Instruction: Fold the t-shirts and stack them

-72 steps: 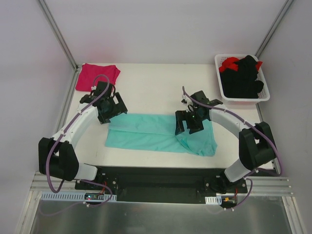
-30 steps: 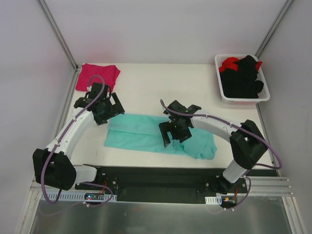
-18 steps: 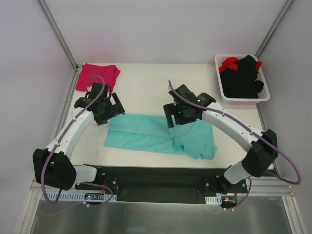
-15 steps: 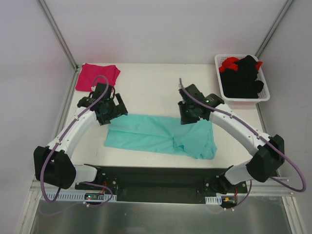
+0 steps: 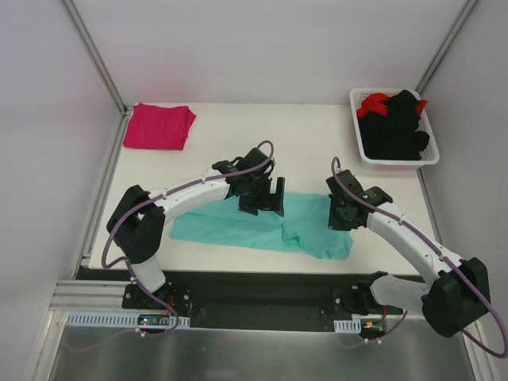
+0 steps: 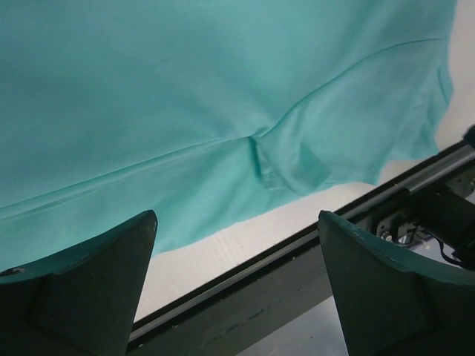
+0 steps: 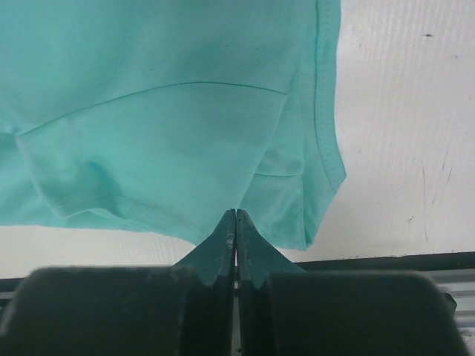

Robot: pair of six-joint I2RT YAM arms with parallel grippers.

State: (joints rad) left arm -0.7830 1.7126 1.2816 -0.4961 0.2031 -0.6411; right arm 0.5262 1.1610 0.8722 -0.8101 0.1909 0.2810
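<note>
Counter (image 5: 317,135): pale, with three lots of cloth on it.

Teal t-shirt (image 5: 238,230): lies as a long crosswise band on the near half of the counter, close to the front edge. Its right end is bulkier. It looks folded lengthwise but not yet squared up. Step in hand, as I judge it: bringing the right end over to shorten the band.

Basket (image 5: 397,163): at the far right corner, holding black garments (image 5: 401,131) and a red garment (image 5: 373,103).

Magenta t-shirt (image 5: 159,127): folded, at the far left corner, well apart from the teal one. This is the likely base of the stack.

Left tool (image 6: 236,213): fingers wide apart, holding nothing, poised over the far edge of the band near its middle.

Right tool (image 7: 236,215): fingers pressed together, hovering over the right end. I see no cloth caught between them.

To do it well:
- Open the right tool, lower it to the right end and confirm it has all layers before lifting. If not, open it and re-grip further in from the hem.
- Bring the left tool down on the middle as an anchor, so the band does not drag.
- Carry the end over low and lay it edge to edge.

Cloth detail:
- The fabric is thin, matte and limp.
- A curved sleeve seam (image 7: 156,89) crosses the right end.
- A stitched hem (image 7: 326,111) runs along the sleeve edge.
- There is a small pucker (image 6: 261,157) where the seams meet.
</note>
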